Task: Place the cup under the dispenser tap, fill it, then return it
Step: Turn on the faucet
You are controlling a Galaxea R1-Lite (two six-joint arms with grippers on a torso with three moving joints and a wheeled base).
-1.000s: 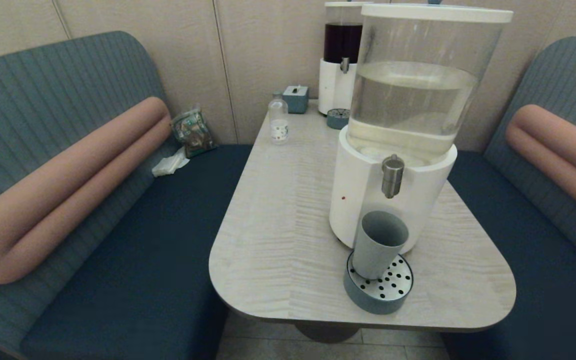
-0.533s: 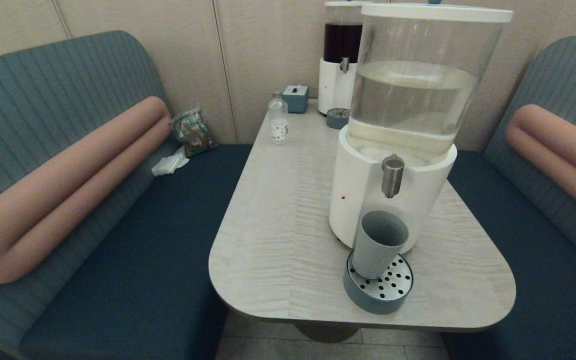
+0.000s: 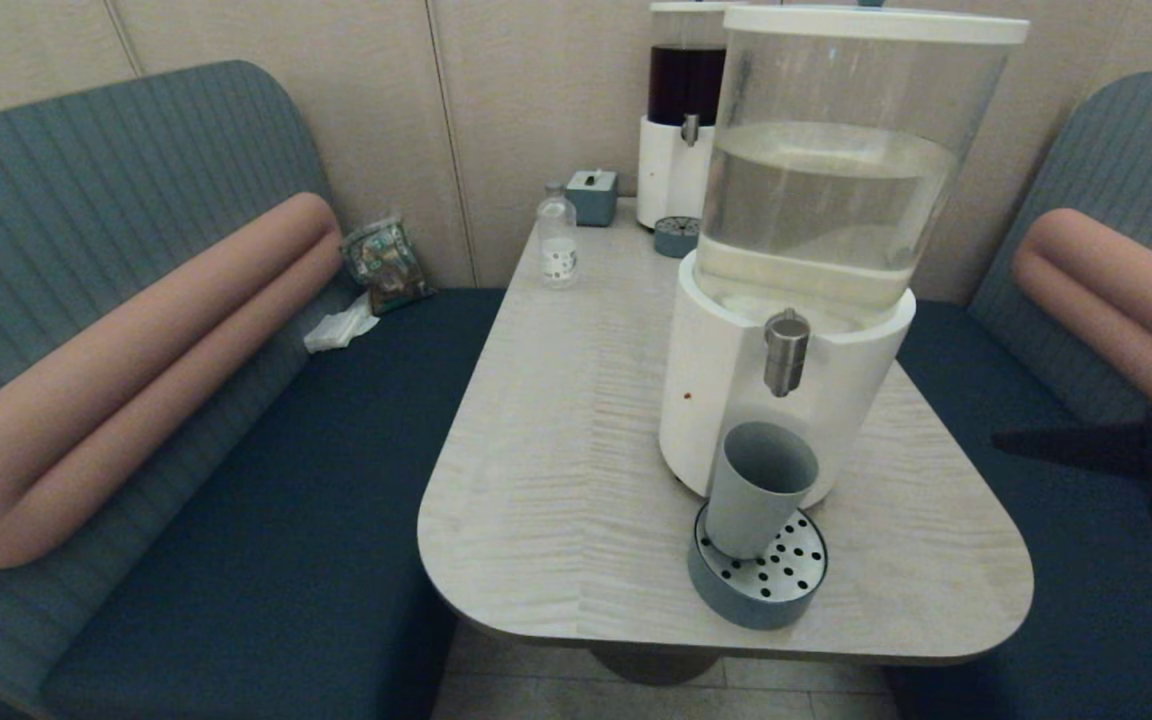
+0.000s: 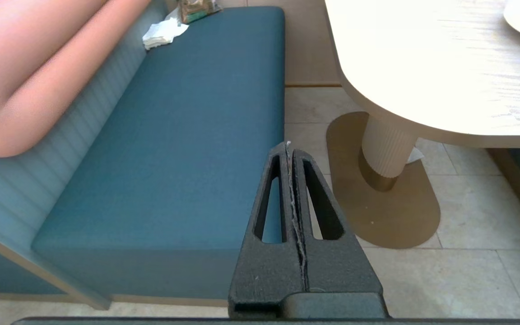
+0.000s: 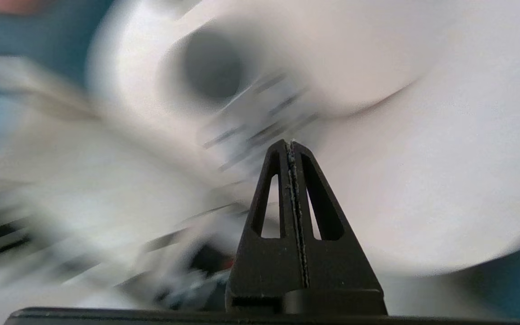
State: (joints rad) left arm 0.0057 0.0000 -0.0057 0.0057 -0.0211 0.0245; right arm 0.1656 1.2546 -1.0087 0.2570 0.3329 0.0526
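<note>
The grey-blue cup (image 3: 758,488) stands upright on the round perforated drip tray (image 3: 714,590), directly below the brushed-metal dispenser tap (image 3: 785,352) of the large white-based dispenser (image 3: 708,400). I cannot see any liquid in the cup. My right gripper (image 3: 1001,438) reaches in from the right edge, over the bench and level with the cup, well to its right and touching nothing. Its fingers (image 5: 290,143) are shut and empty. My left gripper (image 4: 288,145) is shut and parked low beside the left bench, out of the head view.
A dark-liquid dispenser (image 3: 681,120) with its own small tray (image 3: 676,237) stands at the back of the table (image 3: 556,480). Beside it are a small clear bottle (image 3: 557,240) and a grey-blue box (image 3: 592,196). A packet (image 3: 386,262) and a tissue (image 3: 339,328) lie on the left bench.
My right gripper has come into the head view at the right edge, pointing left toward the cup. The cup, the tray and the dispenser have not moved.
</note>
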